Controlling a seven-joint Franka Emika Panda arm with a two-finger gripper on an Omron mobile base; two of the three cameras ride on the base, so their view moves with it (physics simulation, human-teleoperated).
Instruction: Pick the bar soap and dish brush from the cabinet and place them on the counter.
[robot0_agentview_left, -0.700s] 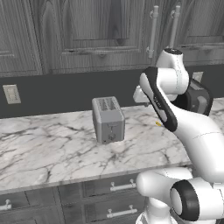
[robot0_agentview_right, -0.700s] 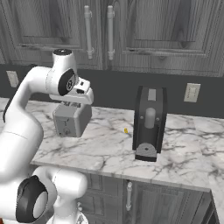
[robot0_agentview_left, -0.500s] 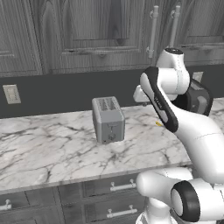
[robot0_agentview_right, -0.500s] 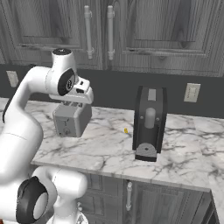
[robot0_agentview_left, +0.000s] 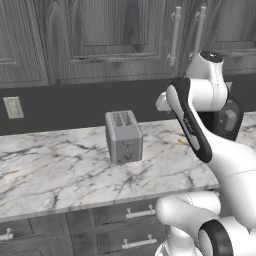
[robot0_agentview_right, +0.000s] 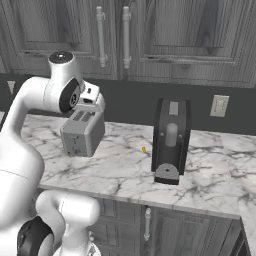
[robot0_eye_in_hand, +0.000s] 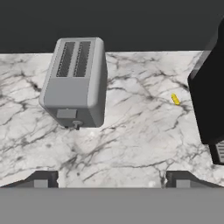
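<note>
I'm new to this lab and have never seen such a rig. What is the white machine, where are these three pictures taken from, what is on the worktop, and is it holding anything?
The white machine is a robot arm on a base that can drive, in a computer-rendered kitchen. Two pictures come from cameras on the base, behind the arm to its left and right. The third comes from a camera on the hand, looking down past the gripper, whose two dark finger tips stand wide apart with nothing between them: it is open and holds nothing. On the white marble counter stand a grey toaster and a black coffee machine, with a tiny yellow speck lying between them. Above hangs the dark grey cabinet, its doors shut, so what is inside cannot be seen.
</note>
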